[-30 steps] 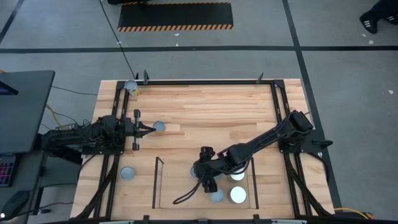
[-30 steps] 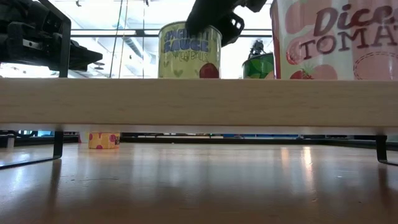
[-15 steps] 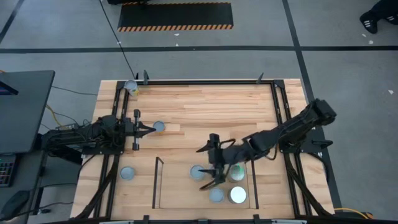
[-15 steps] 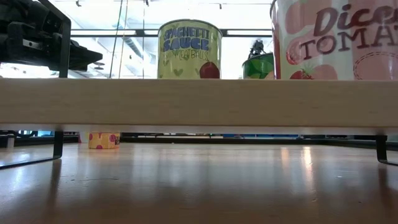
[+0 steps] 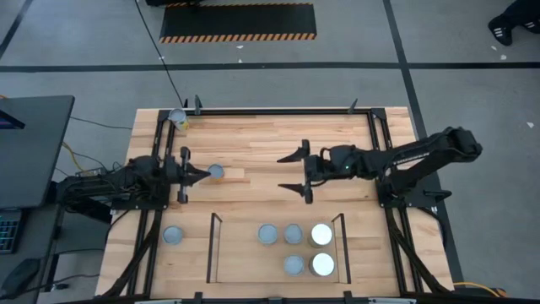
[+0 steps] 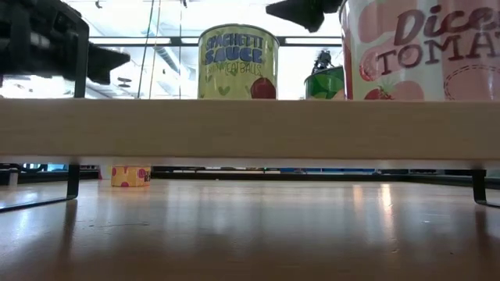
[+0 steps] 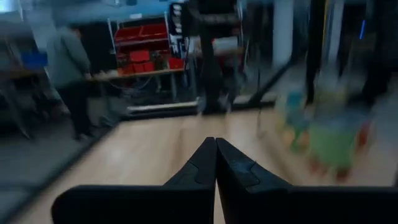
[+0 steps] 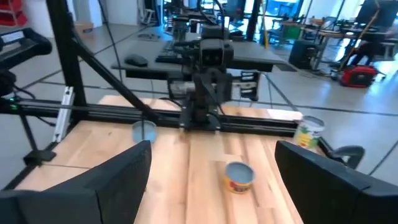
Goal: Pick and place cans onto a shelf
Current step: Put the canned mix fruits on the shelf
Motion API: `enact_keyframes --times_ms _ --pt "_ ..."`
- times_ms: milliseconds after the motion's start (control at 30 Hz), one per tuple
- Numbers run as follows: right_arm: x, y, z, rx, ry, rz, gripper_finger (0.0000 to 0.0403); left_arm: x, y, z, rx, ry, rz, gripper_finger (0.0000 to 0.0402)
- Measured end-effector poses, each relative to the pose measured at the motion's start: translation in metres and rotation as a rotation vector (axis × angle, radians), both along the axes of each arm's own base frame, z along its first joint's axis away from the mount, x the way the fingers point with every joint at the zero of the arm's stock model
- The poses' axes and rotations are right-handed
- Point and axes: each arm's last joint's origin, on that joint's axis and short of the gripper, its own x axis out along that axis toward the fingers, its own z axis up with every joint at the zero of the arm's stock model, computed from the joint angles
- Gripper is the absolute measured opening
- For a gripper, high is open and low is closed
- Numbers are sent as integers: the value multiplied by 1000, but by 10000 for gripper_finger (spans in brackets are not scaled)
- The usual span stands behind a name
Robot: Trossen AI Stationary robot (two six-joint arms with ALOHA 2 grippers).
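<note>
Five cans stand upright on the shelf point(image 5: 240, 253): three in the far row point(image 5: 293, 234) and two in the near row point(image 5: 307, 265). The low view shows the spaghetti sauce can point(image 6: 238, 62) and the diced tomato can point(image 6: 422, 51) on it. My right gripper point(image 5: 283, 173) hovers open and level over the table's middle, holding nothing. My left gripper point(image 5: 201, 174) is shut at the left, its tip beside a loose can point(image 5: 217, 172). That can point(image 8: 239, 176) stands on its base on the table, ahead of my right gripper point(image 8: 212, 149).
Another can point(image 5: 172, 236) stands left of the shelf's left rail. One more point(image 5: 178, 118) stands at the far left corner by the black frame point(image 5: 278, 110). Bare wood lies between the two grippers and toward the far edge. A person stands in the room beyond point(image 7: 68, 62).
My right gripper has drawn up and away from the spaghetti sauce can, which stays on the shelf's far row. It has gone toward the table's far edge to the middle, tipping from pointing down to level, fingers still open. My left gripper's tip has tipped up slightly.
</note>
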Motion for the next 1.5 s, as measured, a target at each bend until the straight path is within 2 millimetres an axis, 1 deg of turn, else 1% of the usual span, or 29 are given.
enact_keyframes --times_ms 33,100,167,233,300,333,433,467,533,633,767,900,1000,1067,1133,1233,1300,1400,1500 --pt "-1 -2 -1 -7 -1 -5 349 0 0 2 -83 -23 -6 11" --pt "-4 -4 -2 -23 0 -9 349 -1 0 10 -139 -112 -11 11" --pt "-8 -4 1 -42 -26 0 349 -3 0 18 -151 -195 -12 11" --pt "-9 -2 2 -55 -80 53 349 -4 0 22 -144 -239 -4 11" --pt "-12 -1 -6 -64 -137 122 349 -4 2 25 -100 -267 40 11" --pt "-14 -1 -11 -70 -163 142 349 -4 4 26 -109 -279 120 11" --pt "-22 -7 -22 -104 -229 109 349 -5 16 34 -164 -274 497 11" --pt "-25 -11 -26 -116 -227 80 349 -4 19 37 -158 -251 581 11" --pt "-29 -17 -31 -138 -225 40 349 -1 26 47 -147 -183 696 11" --pt "-37 -22 -30 -144 -238 21 349 7 40 70 -168 -91 845 11" --pt "-48 -24 -28 -174 -259 13 349 18 72 89 -270 80 1141 11" --pt "-57 -24 -21 -185 -283 -9 349 20 114 96 -361 238 1365 11" --pt "-62 -25 -19 -165 -263 -39 349 16 143 90 -452 376 1443 12" --pt "-65 -26 -18 -134 -247 -48 349 19 153 92 -480 450 1461 18" --pt "-66 -26 -20 -107 -211 -47 349 27 161 94 -507 486 1471 34" --pt "-66 -24 -25 -78 -166 -38 349 33 170 92 -563 576 1492 74" --pt "-66 -22 -28 -72 -133 -27 349 36 179 95 -611 576 1521 109" --pt "-66 -19 -32 -73 -88 -12 349 38 191 88 -728 675 1538 169" --pt "-67 -16 -35 -75 -62 0 349 42 208 88 -817 736 1530 228"
